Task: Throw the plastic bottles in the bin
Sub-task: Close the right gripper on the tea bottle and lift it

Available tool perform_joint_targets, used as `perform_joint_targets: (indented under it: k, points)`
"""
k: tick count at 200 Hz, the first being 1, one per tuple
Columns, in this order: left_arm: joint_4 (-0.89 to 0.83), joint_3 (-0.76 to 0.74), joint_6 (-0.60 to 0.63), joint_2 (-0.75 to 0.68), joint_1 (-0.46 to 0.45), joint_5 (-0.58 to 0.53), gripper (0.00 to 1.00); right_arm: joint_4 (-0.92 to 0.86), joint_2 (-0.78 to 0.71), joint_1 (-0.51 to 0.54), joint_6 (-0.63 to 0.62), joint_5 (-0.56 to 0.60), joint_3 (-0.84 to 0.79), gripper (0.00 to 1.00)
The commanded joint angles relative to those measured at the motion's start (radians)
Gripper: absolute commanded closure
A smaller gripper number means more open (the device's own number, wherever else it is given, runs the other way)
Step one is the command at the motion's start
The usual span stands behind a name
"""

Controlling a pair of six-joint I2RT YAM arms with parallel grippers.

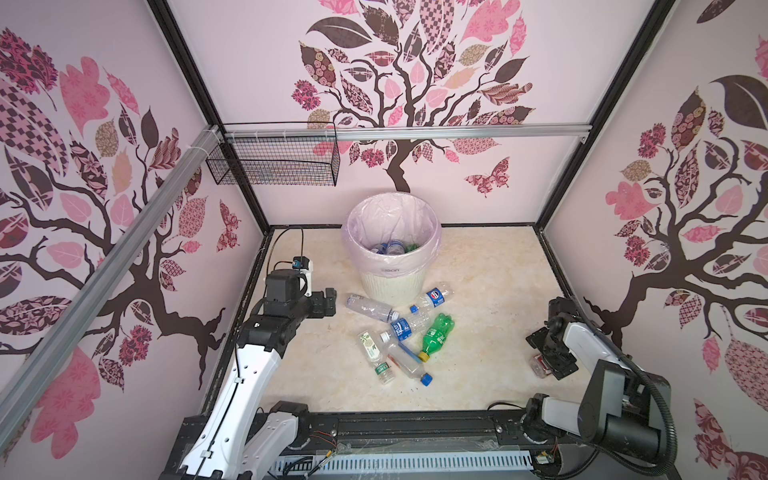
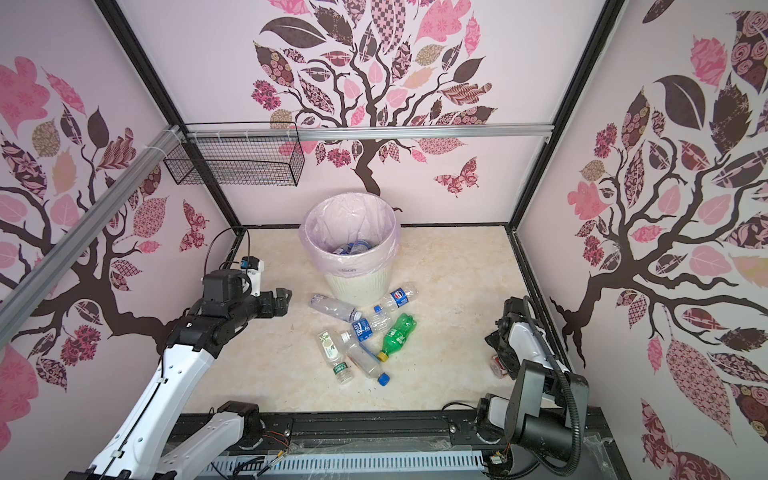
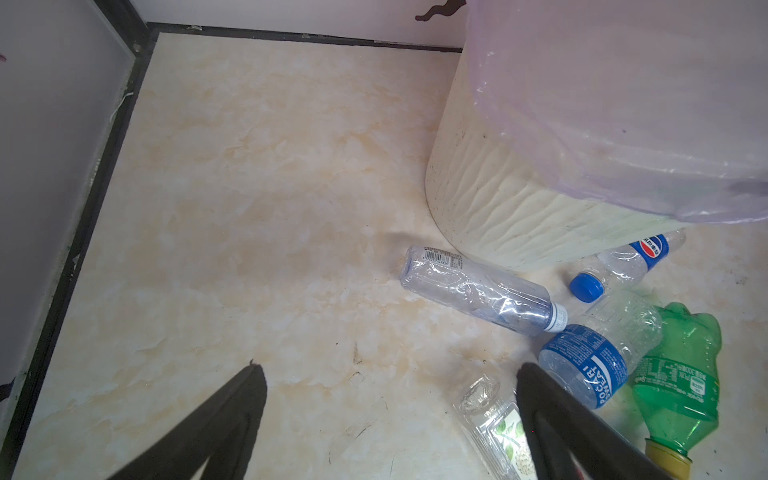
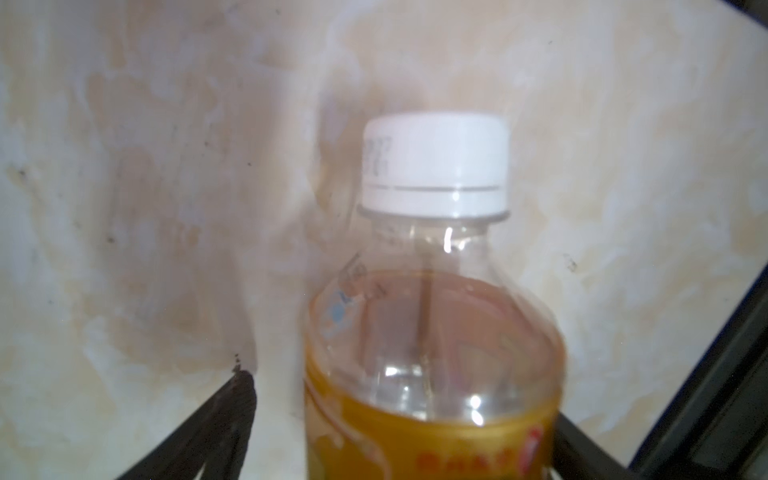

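Several plastic bottles lie in a heap on the marble floor in front of the bin (image 1: pixel 392 286) (image 2: pixel 357 286) (image 3: pixel 498 199). Among them are a clear one (image 1: pixel 370 307) (image 3: pixel 473 291), a blue-labelled one (image 1: pixel 409 326) (image 3: pixel 582 361) and a green one (image 1: pixel 436 336) (image 3: pixel 681 374). More bottles (image 1: pixel 392 248) lie inside the bin's pink liner. My left gripper (image 1: pixel 330 301) (image 3: pixel 392 390) hangs open just left of the heap, holding nothing. By the right wall my right gripper (image 1: pixel 544 361) (image 4: pixel 405 415) stands open around a squat white-capped bottle (image 1: pixel 539 365) (image 4: pixel 432 332). One finger (image 4: pixel 237 407) is still apart from it.
A black wire basket (image 1: pixel 274 160) hangs on the back wall above the floor, under an aluminium rail (image 1: pixel 415 134). The black floor frame (image 4: pixel 706 395) and the right wall run close beside the right gripper. A leaf-labelled bottle (image 3: pixel 494 419) lies near the left gripper's finger.
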Motion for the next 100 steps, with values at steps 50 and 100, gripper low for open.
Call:
perform_joint_targets:
  k: [50, 100]
  points:
    - [-0.011, 0.046, -0.012, -0.02, 0.004, 0.007, 0.02, 0.055, -0.05, -0.002, -0.026, -0.014, -0.018, 0.21]
    - [-0.013, 0.041, -0.014, -0.026, 0.004, 0.006, 0.02, 0.072, -0.093, -0.002, -0.042, -0.034, -0.025, 0.29]
